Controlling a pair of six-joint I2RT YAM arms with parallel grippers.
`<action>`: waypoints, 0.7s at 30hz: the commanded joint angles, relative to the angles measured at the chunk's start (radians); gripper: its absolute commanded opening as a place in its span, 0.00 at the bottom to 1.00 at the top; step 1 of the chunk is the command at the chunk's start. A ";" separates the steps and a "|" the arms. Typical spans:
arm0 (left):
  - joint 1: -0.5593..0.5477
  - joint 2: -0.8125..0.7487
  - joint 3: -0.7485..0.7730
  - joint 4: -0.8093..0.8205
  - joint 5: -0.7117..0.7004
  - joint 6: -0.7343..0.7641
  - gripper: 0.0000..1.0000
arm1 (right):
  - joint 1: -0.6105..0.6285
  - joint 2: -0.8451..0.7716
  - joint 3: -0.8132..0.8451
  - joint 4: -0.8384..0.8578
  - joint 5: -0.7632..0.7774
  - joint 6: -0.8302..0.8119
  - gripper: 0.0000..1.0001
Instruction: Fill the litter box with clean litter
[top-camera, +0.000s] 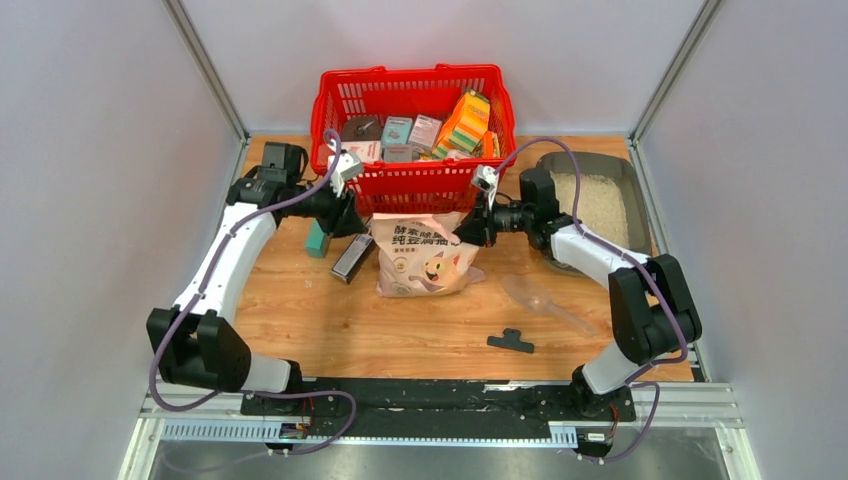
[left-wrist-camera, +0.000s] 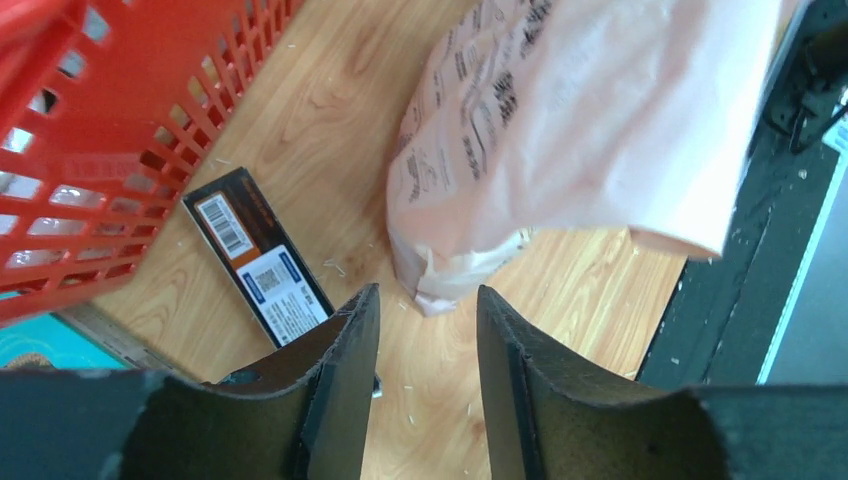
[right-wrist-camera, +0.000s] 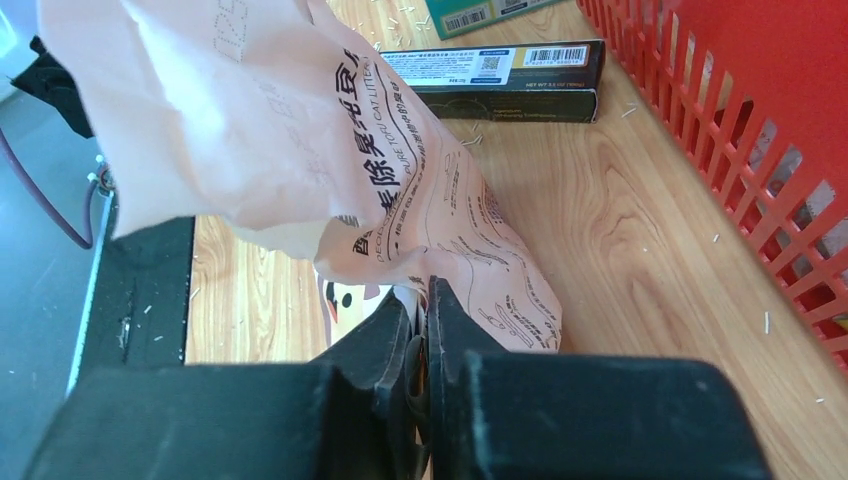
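Pinching the bag (top-camera: 425, 258) at its far right corner, the right gripper (right-wrist-camera: 425, 320) has its jaws clenched on the film; the left gripper (left-wrist-camera: 425, 345) stands released, empty, just beside the bag. The litter box (top-camera: 640, 215), holding clean litter (top-camera: 600, 205), lies right of the bag, nearer the right arm.

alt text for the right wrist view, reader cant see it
The right gripper pinches a fold of the pinkish-cream litter bag between its fingers; the bag fills the upper left. Behind it a dark flat box lies on the wooden table, and the red mesh basket runs down the right edge.
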 joint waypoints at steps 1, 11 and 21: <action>0.008 -0.067 -0.075 -0.030 0.083 0.147 0.50 | 0.006 -0.024 0.067 -0.051 0.008 0.070 0.05; -0.055 -0.104 -0.295 0.474 0.126 -0.109 0.57 | 0.009 -0.030 0.121 -0.164 0.023 0.070 0.01; -0.126 -0.010 -0.375 0.900 0.070 -0.600 0.39 | 0.009 0.001 0.157 -0.198 -0.002 0.163 0.00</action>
